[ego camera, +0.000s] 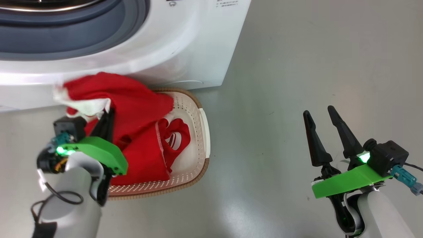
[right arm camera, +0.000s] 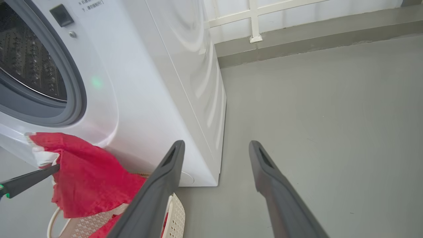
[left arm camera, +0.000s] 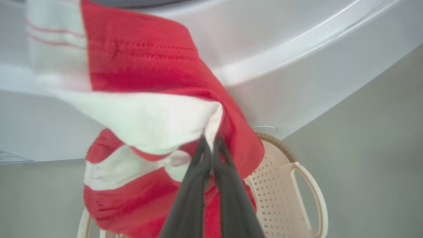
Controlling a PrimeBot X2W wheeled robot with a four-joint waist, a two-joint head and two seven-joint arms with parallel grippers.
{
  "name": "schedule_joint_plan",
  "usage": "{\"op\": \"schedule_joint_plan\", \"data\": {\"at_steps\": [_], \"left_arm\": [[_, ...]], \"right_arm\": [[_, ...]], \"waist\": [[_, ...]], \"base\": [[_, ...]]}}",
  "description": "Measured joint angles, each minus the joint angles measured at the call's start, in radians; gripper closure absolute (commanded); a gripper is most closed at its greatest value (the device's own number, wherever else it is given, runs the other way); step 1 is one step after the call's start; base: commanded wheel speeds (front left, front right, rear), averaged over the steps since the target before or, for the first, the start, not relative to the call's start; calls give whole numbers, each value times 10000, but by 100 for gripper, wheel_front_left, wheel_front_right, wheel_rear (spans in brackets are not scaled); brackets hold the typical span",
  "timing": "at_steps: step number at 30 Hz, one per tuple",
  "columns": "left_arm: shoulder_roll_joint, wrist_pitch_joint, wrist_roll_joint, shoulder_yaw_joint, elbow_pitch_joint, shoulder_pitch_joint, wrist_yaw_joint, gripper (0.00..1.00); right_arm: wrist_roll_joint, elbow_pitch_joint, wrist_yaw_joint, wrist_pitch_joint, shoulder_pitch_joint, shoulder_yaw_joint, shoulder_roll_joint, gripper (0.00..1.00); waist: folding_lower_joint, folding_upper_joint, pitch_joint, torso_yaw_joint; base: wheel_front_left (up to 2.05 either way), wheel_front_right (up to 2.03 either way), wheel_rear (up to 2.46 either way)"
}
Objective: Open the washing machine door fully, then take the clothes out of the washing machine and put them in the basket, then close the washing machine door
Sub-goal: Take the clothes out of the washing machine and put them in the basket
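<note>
Grey floor [ego camera: 297, 66] all round, white washing machine [ego camera: 185, 49] at the far side with its drum [right arm camera: 26, 59] showing through the grey ring, and the basket [ego camera: 205, 132] sitting on the floor just in front of it, over to the left

So we're mid-drop. The left gripper [left arm camera: 208, 142] has its fingers pinched tight on a red garment [ego camera: 125, 96] by the white trim, and the cloth hangs down over the basket with its lower end already inside. The white edge is up near the machine front. Another red piece [ego camera: 175, 135] lies in the basket's right half

The right gripper [ego camera: 318, 112] is well apart to the right over bare floor, fingers spread wide, holding nothing

If I were doing it, I'd move the pinch over the middle of the basket, go lower so the cloth piles up inside, and only then let go. Release too high or too far left and I reckon the loose end flops over the rim. I'd also keep clear of the machine front so the trim doesn't drag
</note>
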Motion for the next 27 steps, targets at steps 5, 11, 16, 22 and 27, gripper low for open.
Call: {"op": "schedule_joint_plan", "data": {"at_steps": [5,11,16,22,27], "left_arm": [[-399,0,-144,261,-123,401,0,100],[-529,0,-186,533,247,477,0,100],[-571,0,-38,696,708,419,0,100],[-569,0,320,892,1150,169,15,100],[-562,0,581,1011,1252,83,102,100]], "right_arm": [[0,-21,0,0,-11,13,-6,0],[2,-54,0,0,-76,140,0,0],[15,-65,0,0,-277,144,10,0],[17,-67,0,0,-455,196,59,0],[17,-71,0,0,-486,259,88,0]], "waist": [[0,0,161,36],[0,0,488,-83],[0,0,811,-256],[0,0,1152,-568],[0,0,1327,-736]], "base": [[0,0,0],[0,0,0],[0,0,0],[0,0,0],[0,0,0]]}}
